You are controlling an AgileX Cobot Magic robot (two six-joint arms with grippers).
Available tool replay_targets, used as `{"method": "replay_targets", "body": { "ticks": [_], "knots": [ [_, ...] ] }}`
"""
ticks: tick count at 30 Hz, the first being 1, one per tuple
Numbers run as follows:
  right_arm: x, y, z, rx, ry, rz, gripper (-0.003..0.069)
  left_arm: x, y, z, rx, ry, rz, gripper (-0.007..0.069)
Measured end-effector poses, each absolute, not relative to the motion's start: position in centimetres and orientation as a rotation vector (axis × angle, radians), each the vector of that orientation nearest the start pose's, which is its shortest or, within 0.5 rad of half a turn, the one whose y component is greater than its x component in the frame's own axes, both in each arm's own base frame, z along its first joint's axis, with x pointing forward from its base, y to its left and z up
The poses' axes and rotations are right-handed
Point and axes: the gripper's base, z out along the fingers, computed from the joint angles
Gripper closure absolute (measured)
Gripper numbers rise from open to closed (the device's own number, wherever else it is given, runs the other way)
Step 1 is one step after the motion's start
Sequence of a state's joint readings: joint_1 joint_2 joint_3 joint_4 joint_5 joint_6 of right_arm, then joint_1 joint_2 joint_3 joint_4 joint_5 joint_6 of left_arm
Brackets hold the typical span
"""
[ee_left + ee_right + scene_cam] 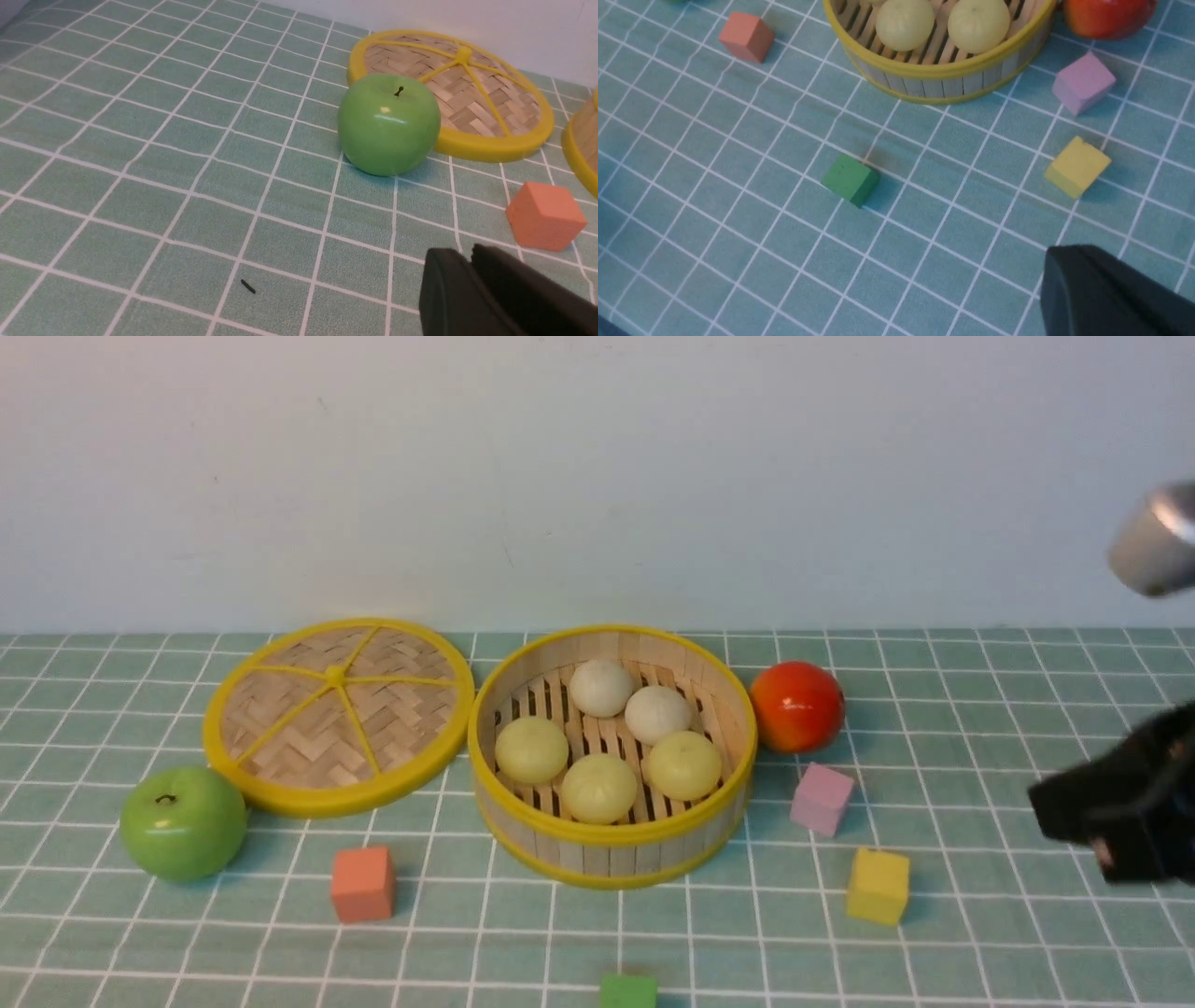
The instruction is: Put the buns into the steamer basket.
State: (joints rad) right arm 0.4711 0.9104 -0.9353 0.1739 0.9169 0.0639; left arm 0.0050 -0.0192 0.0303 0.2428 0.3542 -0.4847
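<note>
only the front view shows all five buns (599, 788) inside the steamer basket (611, 854), three pale yellow-green and two off-white (matte, round). the left gripper (472, 261) has its fingers nearly closed, empty; the right gripper (1069, 261) is too cropped to tell.

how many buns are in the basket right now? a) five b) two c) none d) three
a: the front view shows all five buns lying on the slatted floor inside the basket, three yellow-green and two off-white.
</note>
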Motion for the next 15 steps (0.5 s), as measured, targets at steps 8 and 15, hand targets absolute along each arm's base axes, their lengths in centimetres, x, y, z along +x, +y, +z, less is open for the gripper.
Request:
{"method": "replay_targets", "body": {
  "ticks": [8, 15],
  "knots": [
    [8.8, 5.6, 31.8, -0.455, 2.395, 0.409, 0.0670, 5.3, 0.8, 17.3, -0.298, 1.815, -0.100, 0.0544],
    [6.9, 3.4, 32.0, -0.463, 2.262, 0.255, 0.0666, 5.3, 0.8, 17.3, -0.298, 1.815, -0.100, 0.0544]
  ]
}}
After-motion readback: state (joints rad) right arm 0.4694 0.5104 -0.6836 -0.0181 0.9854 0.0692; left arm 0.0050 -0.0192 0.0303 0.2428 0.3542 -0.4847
